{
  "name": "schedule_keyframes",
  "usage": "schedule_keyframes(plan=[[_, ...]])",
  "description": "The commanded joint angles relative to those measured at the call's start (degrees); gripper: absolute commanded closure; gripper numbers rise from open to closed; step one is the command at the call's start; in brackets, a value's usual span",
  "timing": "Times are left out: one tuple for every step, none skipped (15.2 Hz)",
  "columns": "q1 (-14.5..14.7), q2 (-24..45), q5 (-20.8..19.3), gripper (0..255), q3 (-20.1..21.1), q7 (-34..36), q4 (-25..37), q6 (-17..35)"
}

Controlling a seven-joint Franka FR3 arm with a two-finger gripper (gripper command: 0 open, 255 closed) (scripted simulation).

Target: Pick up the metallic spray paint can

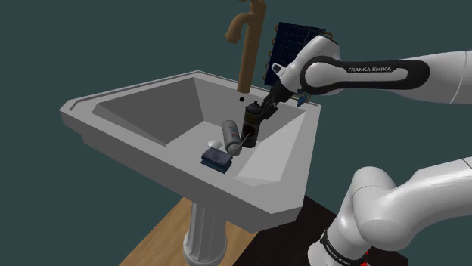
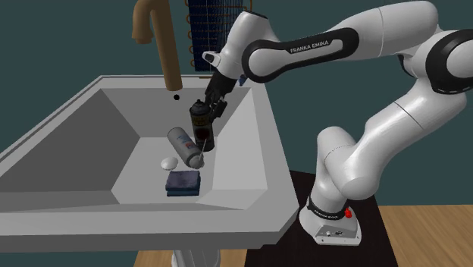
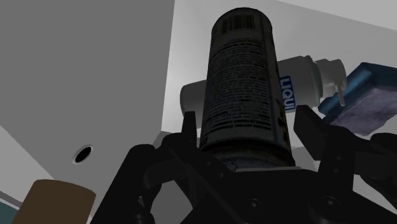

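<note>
- The dark spray can [image 3: 245, 83] stands close to upright in the basin of the sink [image 1: 151, 162], toward its far side and below the brown tap [image 1: 246, 53]. Its lower end rests on the basin floor.
- The end effector [image 3: 250, 125] is open at the can's upper end. In the wrist view the two black fingers [image 3: 189, 130] stand clear of its sides, and the can's body runs on away from the hand.
- A silver can [image 2: 184, 146] lies on its side just beside the dark can's lower end, on the second exterior view's left. Whether the two touch is unclear.
- A blue pad [image 2: 183, 182] lies nearer the front of the basin, with a small white thing [image 2: 167, 162] close by it.
- The step in hand appears to be the approach, with the grasp still to be made.
- Once the grasp is made, raise the can straight along its own axis so that its lower end does not sweep the silver can or roll it onto the pad.
- The grip will sit high on a long body, so a slow, steady rise should limit swinging.
- Clear the sloped basin wall before moving sideways, and keep the arm away from the tap.
</note>
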Motion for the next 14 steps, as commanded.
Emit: schedule_keyframes(plan=[[0.1, -0.1, 0.1, 255, 0.3, 0.2, 1.4, -1.5], [0.1, -0.2, 0.1, 255, 0.5, 0.4, 2.1, -2.2], [0.1, -0.2, 0.2, 255, 0.6, 0.5, 2.8, -3.0], [0.2, -0.3, 0.2, 255, 0.8, 0.6, 3.5, -3.8], [0.2, -0.3, 0.3, 255, 0.9, 0.7, 4.3, -4.5], [0.2, -0.3, 0.3, 255, 1.1, 0.8, 5.0, -5.3], [0.3, -0.3, 0.4, 255, 1.2, 0.9, 5.8, -6.0], [0.3, -0.3, 0.4, 255, 1.3, 1.0, 6.5, -6.8], [0.4, -0.3, 0.5, 255, 1.5, 1.1, 7.3, -7.5], [0.4, -0.3, 0.5, 255, 1.6, 1.2, 8.1, -8.3], [0.5, -0.2, 0.6, 255, 1.7, 1.3, 8.9, -9.0], [0.5, -0.1, 0.7, 255, 1.8, 1.4, 9.7, -9.7], [0.5, -0.1, 0.7, 255, 1.9, 1.4, 9.8, -9.8], [0.5, -0.1, 0.7, 255, 1.8, 1.4, 9.8, -9.8]])
